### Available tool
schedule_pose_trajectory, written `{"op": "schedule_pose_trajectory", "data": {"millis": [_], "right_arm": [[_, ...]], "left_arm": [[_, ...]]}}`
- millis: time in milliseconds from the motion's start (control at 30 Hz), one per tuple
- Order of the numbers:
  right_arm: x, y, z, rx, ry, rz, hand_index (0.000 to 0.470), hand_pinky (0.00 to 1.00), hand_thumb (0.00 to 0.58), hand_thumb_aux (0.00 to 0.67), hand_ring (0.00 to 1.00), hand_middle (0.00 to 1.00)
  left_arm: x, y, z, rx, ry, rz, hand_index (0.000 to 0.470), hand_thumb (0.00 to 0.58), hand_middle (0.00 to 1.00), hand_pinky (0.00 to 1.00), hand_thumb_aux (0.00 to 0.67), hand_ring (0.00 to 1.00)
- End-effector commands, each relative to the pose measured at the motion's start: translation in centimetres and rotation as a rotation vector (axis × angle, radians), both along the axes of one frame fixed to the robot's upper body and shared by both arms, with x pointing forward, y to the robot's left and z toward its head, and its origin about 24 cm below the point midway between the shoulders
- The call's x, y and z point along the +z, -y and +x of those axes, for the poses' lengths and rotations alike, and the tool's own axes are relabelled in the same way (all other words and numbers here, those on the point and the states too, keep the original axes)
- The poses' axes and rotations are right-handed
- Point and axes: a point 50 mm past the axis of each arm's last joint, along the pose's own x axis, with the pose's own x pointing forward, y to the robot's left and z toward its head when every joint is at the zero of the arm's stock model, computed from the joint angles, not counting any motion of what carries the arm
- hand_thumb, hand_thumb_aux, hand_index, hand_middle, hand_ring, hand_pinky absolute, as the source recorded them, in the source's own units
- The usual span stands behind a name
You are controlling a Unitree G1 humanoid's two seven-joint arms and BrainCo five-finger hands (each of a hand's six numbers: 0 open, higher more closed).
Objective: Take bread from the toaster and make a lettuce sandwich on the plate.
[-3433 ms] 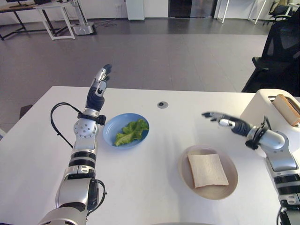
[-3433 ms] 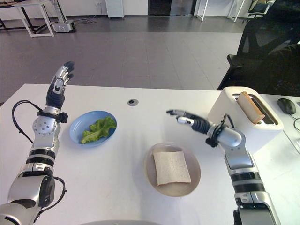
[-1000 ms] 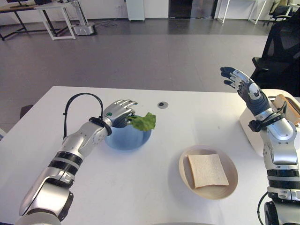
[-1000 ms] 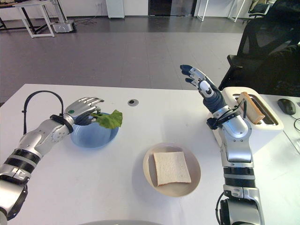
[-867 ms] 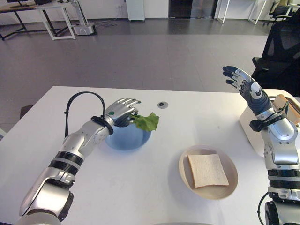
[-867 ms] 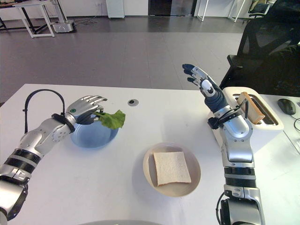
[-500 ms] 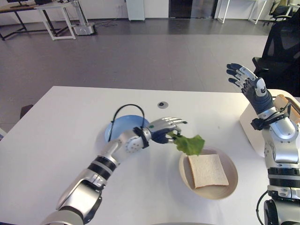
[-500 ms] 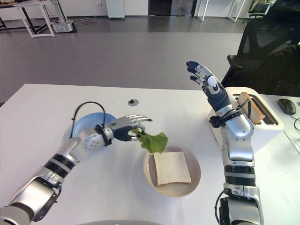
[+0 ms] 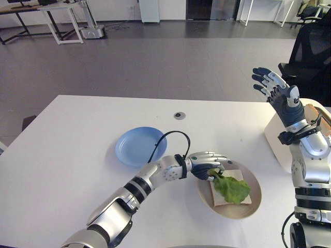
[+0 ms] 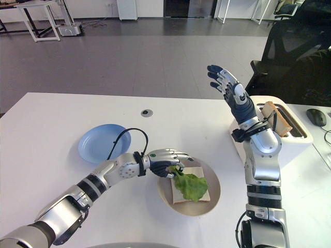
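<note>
My left hand [image 9: 207,164] reached across toward the right half of the desk [image 9: 62,150], its fingers closed on the stem end of the lettuce leaf [image 9: 231,189]. The leaf lay spread on the bread slice [image 9: 237,174] in the beige plate [image 9: 257,191], which sat near the desk's near edge, right of the middle. The blue dish [image 9: 135,146] stood left of the middle, apart from the plate. My right hand [image 10: 232,95] was raised above the desk's right edge, fingers spread wide and holding nothing. Just beside that wrist stood the white toaster [image 10: 295,137] at the right edge, a second slice of bread [image 10: 272,118] upright in its slot.
</note>
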Motion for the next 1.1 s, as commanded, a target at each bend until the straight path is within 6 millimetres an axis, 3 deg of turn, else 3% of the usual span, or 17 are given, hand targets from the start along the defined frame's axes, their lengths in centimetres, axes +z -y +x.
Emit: {"op": "schedule_pose_trajectory", "data": {"millis": [33,300,433,600,733,867,967,1100], "right_arm": [[0.1,0.0,-0.1,0.006,-0.003,-0.002,0.0,0.0,0.0,0.0,0.0,0.0],[0.7,0.8,0.0,-0.07,0.04,-0.019,0.0,0.0,0.0,0.0,0.0,0.0],[4.8,3.5,-1.3,-0.607,0.396,-0.429,0.0,0.0,0.0,0.0,0.0,0.0],[4.8,5.7,-1.4,-0.918,0.435,-0.84,0.0,0.0,0.0,0.0,0.0,0.0],[3.8,7.8,-1.2,-1.034,0.303,-0.934,0.0,0.0,0.0,0.0,0.0,0.0],[1.2,10.3,-0.9,-1.076,0.011,-0.97,0.0,0.0,0.0,0.0,0.0,0.0],[-0.9,11.6,-1.2,-1.062,-0.167,-0.974,0.0,0.0,0.0,0.0,0.0,0.0],[-1.8,12.0,-1.5,-1.056,-0.294,-1.009,0.0,0.0,0.0,0.0,0.0,0.0]], "left_arm": [[-0.5,0.0,0.0,0.009,0.011,0.018,0.0,0.0,0.0,0.0,0.0,0.0],[2.3,-0.2,0.7,0.017,0.071,-0.157,0.0,0.0,0.0,0.0,0.0,0.0],[4.2,-1.7,1.9,0.082,0.137,-0.231,0.0,0.0,0.0,0.0,0.0,0.0],[5.5,-4.6,3.8,0.226,0.202,-0.255,0.0,0.0,0.0,0.0,0.0,0.0],[5.9,-6.8,4.6,0.335,0.222,-0.254,0.0,0.0,0.0,0.0,0.0,0.0],[6.1,-9.0,5.4,0.431,0.218,-0.256,0.0,0.0,0.0,0.0,0.0,0.0],[6.0,-9.5,5.2,0.442,0.208,-0.256,0.0,0.0,0.0,0.0,0.0,0.0],[6.0,-9.6,5.2,0.451,0.208,-0.25,0.0,0.0,0.0,0.0,0.0,0.0]]}}
